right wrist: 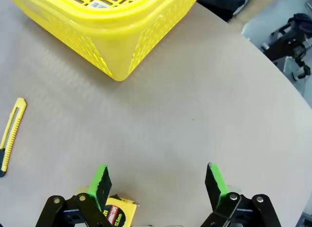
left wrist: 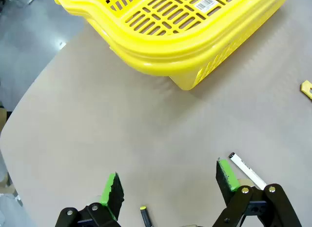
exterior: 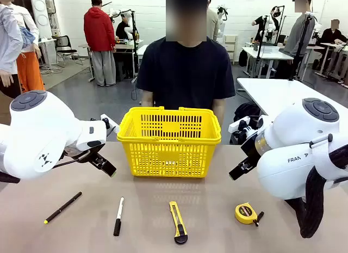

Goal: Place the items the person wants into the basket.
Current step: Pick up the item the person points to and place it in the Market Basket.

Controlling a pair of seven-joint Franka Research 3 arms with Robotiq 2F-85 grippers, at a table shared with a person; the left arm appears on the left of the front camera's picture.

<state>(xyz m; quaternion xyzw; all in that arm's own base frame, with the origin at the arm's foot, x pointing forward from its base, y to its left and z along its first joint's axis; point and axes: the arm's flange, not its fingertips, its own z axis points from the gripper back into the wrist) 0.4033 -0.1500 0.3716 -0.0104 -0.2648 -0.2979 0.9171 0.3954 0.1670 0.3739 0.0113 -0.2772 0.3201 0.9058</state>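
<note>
Near right pincer, tape measure, untouched

glossy yellow plastic basket; matt, smooth table.

The basket is yellow with slotted lattice sides. The marker is white, black-capped; the tape measure yellow; the pen black, yellow-tipped; the knife yellow and black; the tabletop beige.

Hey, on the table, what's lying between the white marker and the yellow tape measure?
The yellow-and-black utility knife lies between the marker and the tape measure, touching neither. The front view shows this.
</note>
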